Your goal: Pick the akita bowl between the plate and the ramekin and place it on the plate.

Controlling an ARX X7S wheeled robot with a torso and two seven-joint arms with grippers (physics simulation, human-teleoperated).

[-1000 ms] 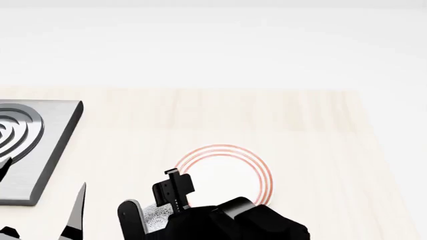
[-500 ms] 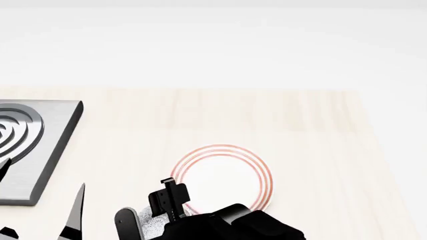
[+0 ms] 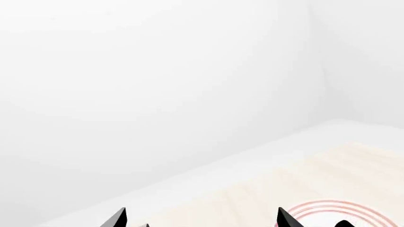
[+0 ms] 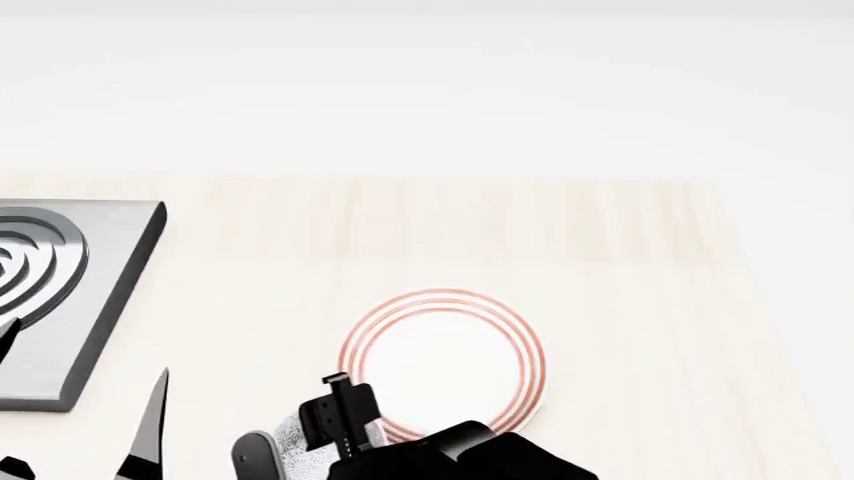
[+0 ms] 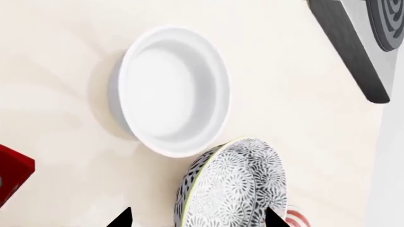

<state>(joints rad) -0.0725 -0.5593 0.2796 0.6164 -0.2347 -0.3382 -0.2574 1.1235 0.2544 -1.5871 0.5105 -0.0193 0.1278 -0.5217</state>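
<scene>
Tabletop (image 4: 601, 240): pale wood; its far edge runs across the head view above the middle, its right edge slants down toward 4 o'clock; a wide bare stretch lies from 12 to 3 o'clock of the plate.
Hob (image 4: 60, 290): grey slab with spiral rings at 9 o'clock, its near corner well apart from the plate.
Plate (image 4: 447, 360): red-ringed, centre bare; its rim at 7 o'clock is covered by the right gripper.
Ramekin (image 5: 170, 90): white, upright on the wood, just beside the bowl in the right wrist view.
Akita bowl (image 5: 233, 189): speckled, tilted on edge between the right gripper's fingers, at the plate's 7 o'clock rim.
Right gripper (image 4: 300, 445): open around the akita bowl.
Left gripper (image 3: 198, 220): only two dark fingertips show, spread wide apart, holding nothing.
Red block (image 5: 13, 177): at the right wrist frame's edge.
</scene>
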